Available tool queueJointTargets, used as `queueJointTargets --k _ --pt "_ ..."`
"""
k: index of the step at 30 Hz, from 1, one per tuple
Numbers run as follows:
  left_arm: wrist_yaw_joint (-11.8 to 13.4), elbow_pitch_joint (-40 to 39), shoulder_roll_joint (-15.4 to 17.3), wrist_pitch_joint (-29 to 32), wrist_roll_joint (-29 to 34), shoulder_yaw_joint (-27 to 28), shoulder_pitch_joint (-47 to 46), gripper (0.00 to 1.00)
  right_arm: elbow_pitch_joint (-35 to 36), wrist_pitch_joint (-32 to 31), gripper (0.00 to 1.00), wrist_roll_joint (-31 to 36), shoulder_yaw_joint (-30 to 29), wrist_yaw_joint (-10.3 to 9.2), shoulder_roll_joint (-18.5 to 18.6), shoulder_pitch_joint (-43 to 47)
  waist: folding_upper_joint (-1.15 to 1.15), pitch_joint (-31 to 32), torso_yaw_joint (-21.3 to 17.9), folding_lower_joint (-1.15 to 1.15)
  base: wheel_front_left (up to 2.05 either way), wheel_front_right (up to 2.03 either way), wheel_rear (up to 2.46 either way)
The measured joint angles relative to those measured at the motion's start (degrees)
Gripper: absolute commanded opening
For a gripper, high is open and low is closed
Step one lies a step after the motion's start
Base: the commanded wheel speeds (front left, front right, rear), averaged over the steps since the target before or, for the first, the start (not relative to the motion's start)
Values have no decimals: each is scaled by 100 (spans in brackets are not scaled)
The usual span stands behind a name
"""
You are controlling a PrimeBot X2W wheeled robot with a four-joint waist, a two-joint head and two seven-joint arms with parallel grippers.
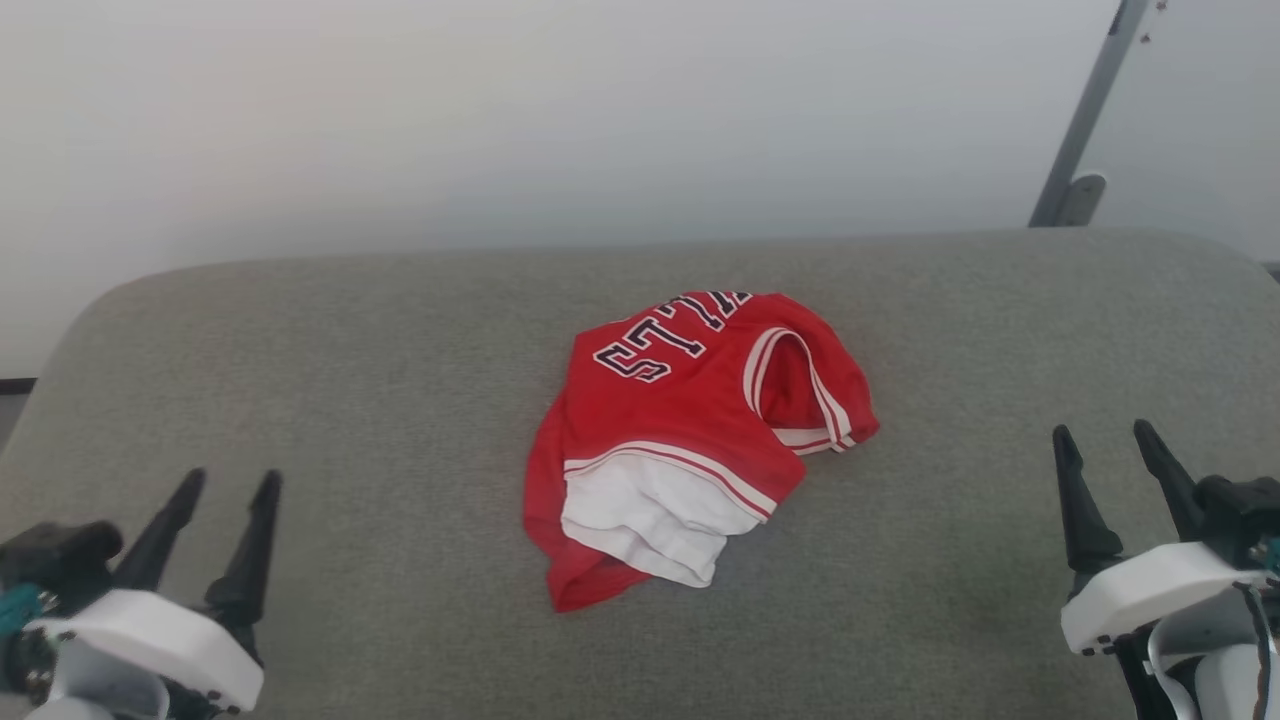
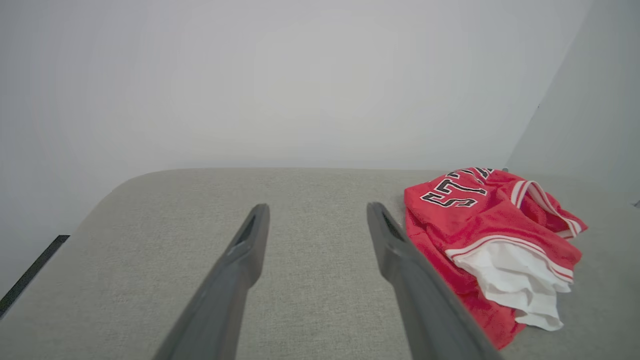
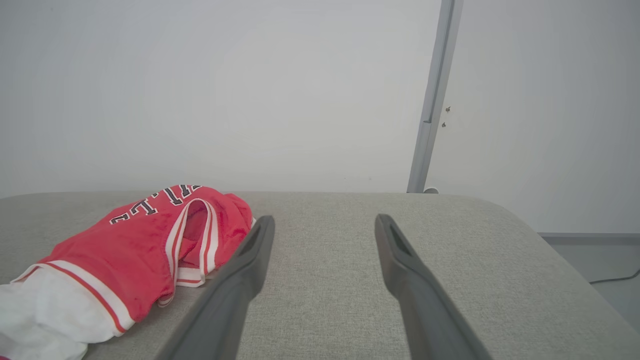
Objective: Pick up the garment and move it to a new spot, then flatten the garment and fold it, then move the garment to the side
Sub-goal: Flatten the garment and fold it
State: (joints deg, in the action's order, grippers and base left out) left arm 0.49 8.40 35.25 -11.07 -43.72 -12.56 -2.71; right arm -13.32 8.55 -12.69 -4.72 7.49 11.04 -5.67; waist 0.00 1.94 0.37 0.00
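Left hand (image 1: 232, 477) and right hand (image 1: 1101, 429) both hover low over the grey padded surface (image 1: 350, 380), fingers spread and nothing between them. The jersey (image 1: 680, 400) lies in a crumpled heap between the two: ahead and to the right of the left hand, ahead and to the left of the right hand, well apart from both. Its striped armhole trim (image 1: 830, 410) sits on the side toward the right hand, and the white inside (image 1: 650, 515) spills out at the end nearest both hands. The lettering lies at the far end. Nothing has been picked up yet, so the lift is likely the step in hand. The right hand seems better placed, since the armhole trim offers a raised, doubled edge to close on. It should come in from above with fingers wide, straddle that ridge and pinch deep enough to catch more than one layer. The cloth looks thin and loose, so a shallow nip may slip out. Raising it well clear before carrying should keep the trailing end from dragging and bunching. The left hand could take the near red edge for a steadier two-point carry.
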Motion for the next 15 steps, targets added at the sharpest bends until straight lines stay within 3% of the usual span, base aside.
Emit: queueJointTargets --k 6,15 --pt "-260 -190 107 634 -183 -235 -402 100 -37 22 100 51 99 0 -21 -139 0 -115 -226 0 0 0 0" --pt "-375 -658 258 2093 -467 -705 -1109 100 -130 111 100 111 194 0 -156 -369 0 -321 -694 0 0 0 0"
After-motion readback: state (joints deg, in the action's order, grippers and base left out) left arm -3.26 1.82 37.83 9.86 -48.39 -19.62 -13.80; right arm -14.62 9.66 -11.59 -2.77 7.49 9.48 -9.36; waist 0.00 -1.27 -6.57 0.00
